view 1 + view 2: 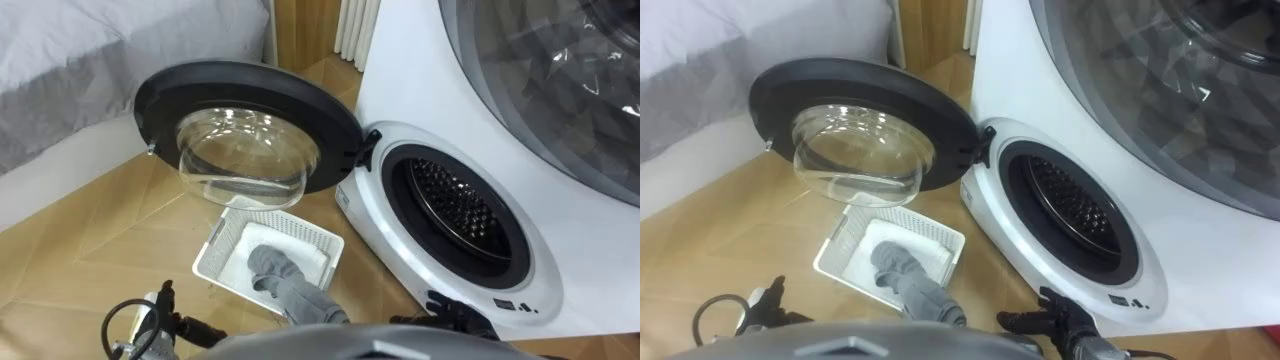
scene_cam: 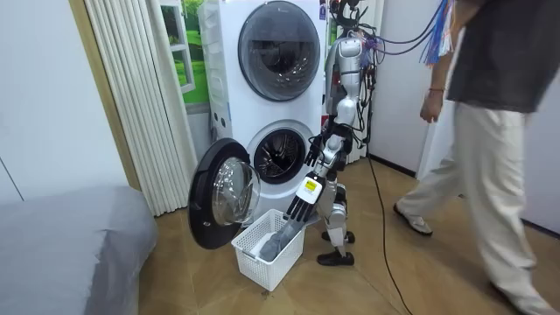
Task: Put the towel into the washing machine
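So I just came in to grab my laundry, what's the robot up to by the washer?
It stands by the lower washing machine, whose door hangs open. The grey towel lies in the white basket on the floor. Its left hand hovers to the left of the towel with straight fingers; its right hand hovers open before the machine. The towel is not in yet.

The round drum opening (image 1: 455,212) of the washing machine (image 1: 400,80) is being presented open and unblocked. Its left approach is being narrowed by the door (image 1: 245,78), which is being held swung wide on its hinge, with its glass bowl (image 1: 243,158) bulging towards the basket (image 1: 212,256) just beside it. A strip of bare floor (image 1: 365,290) is being offered as passage between basket and machine front. Beyond the door, the room is being closed off by the bed (image 1: 60,70). On the room view's right, open floor is being taken up by a person (image 2: 490,131) in mid-stride.
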Robot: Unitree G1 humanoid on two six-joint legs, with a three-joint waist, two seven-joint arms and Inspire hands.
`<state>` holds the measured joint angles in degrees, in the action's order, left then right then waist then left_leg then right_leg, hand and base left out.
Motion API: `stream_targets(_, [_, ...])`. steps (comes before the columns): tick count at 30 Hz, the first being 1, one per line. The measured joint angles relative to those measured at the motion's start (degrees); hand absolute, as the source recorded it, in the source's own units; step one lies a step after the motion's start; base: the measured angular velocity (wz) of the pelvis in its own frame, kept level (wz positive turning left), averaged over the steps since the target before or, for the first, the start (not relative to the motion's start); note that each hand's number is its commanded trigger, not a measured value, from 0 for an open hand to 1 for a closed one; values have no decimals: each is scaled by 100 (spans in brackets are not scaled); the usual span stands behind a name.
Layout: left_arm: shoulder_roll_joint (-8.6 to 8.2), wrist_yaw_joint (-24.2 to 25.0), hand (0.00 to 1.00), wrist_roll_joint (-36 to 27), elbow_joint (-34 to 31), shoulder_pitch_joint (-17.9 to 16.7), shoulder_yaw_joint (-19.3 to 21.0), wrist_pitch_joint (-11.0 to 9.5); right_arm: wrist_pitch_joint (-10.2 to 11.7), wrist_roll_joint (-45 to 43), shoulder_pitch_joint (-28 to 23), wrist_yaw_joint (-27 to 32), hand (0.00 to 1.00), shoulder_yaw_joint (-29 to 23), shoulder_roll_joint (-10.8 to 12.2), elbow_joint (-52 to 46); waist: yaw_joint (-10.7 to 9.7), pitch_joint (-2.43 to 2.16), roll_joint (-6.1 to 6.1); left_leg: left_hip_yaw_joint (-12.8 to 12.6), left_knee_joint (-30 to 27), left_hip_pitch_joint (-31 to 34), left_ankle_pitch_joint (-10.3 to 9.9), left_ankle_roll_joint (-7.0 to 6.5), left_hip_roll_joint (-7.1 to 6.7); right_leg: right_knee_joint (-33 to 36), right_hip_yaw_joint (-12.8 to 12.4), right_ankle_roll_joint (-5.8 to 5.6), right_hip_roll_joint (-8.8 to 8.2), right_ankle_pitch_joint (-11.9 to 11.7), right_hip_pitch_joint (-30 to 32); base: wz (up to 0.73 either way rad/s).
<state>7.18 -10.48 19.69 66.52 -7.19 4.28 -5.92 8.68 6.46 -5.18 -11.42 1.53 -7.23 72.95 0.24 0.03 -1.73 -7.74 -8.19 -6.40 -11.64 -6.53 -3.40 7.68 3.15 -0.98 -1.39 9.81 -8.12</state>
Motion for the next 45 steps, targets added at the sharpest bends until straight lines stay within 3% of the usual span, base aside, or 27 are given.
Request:
stream_targets(17, [3,91,0,4,-5,25,-33,-57,1,2,8,53,0,23,-1,9,-5,-5,-2,-32,-22,132,1,-1,0,5,-41,0,-2,0,137,-1])
stream_targets(22, [7,89,0,23,-2,61,-273,-54,1,35,82,91,0,188,-11,4,-7,-14,-8,-144,-27,282,1,-2,6,7,-150,3,5,-2,323,-12])
stream_targets(29, [42,97,0,119,45,423,-758,-71,0,-5,415,48,0,342,-13,270,-107,8,19,-187,-85,605,7,-10,13,49,-165,8,2,-6,641,-2])
stream_targets(32, [35,111,0,220,131,676,-1136,-70,0,-50,609,49,0,424,-25,272,-233,42,73,-180,-155,852,12,-18,18,123,-144,7,-10,-8,890,0])
stream_targets(39, [-47,111,0,487,405,1406,-1409,-203,-2,-294,1015,31,0,651,-21,269,-324,131,225,-347,-343,1496,21,-24,87,374,-228,33,-15,-26,1642,-15])
stream_targets(42, [-170,87,0,743,701,1827,-1520,-318,0,-340,1340,32,0,735,-2,271,-330,167,268,-450,-513,1939,23,-23,138,741,-201,37,-3,-19,2238,-25])
stream_targets(45, [-269,57,0,1004,726,2140,-1657,-334,0,-367,1633,98,0,864,12,241,-328,276,255,-442,-736,2363,22,-23,165,1271,19,67,-49,9,2849,-25])
